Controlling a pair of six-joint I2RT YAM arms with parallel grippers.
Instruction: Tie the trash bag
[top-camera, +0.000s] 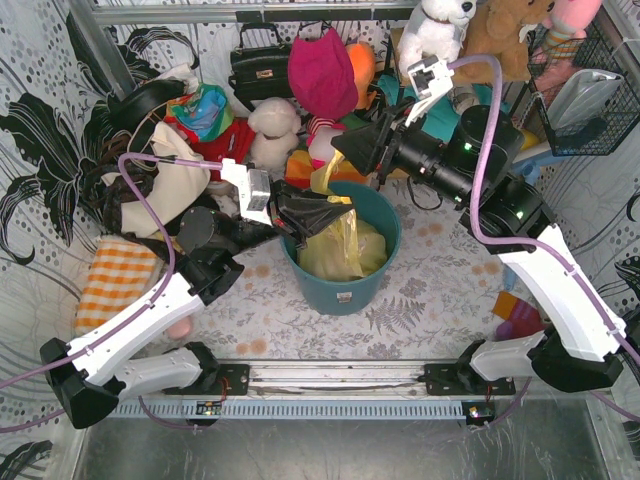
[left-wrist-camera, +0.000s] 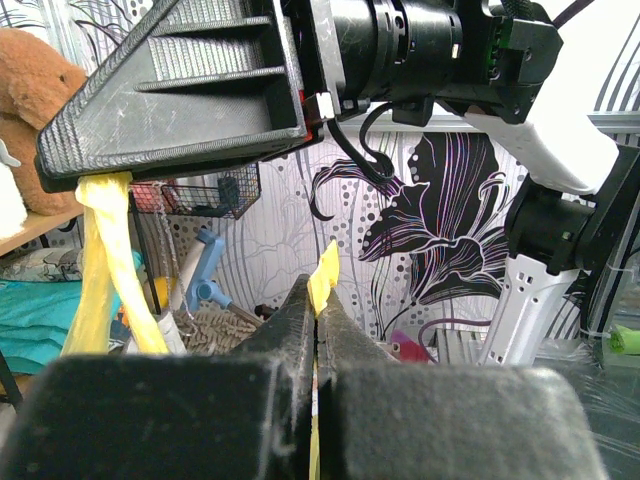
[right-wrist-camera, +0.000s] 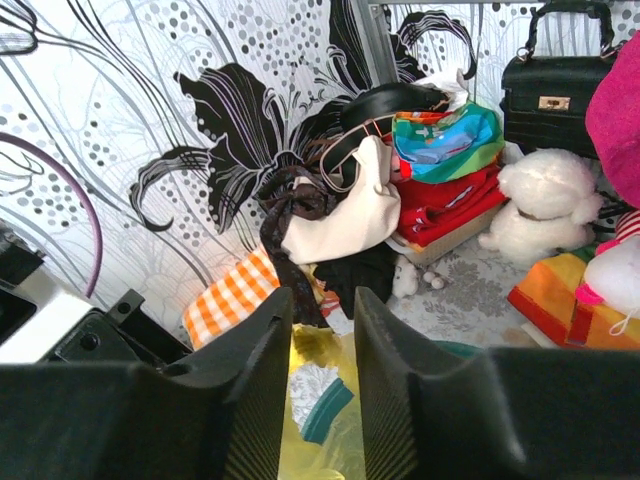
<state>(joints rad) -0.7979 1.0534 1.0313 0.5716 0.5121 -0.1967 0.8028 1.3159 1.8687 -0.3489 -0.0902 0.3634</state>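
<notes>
Left wrist view: the left gripper (left-wrist-camera: 316, 305) pinches shut on a yellow ear of the trash bag (left-wrist-camera: 322, 275), whose body sits in the teal bin (top-camera: 375, 285) beneath both grippers. Jaws of the right gripper (right-wrist-camera: 322, 310) stand parted, with another ear hanging at its tips. The film looks light, slippery and easily torn, so grasp the bunched ears.

Overhead camera looks down; both close wrist cameras share the trash bag (top-camera: 345, 250).
</notes>
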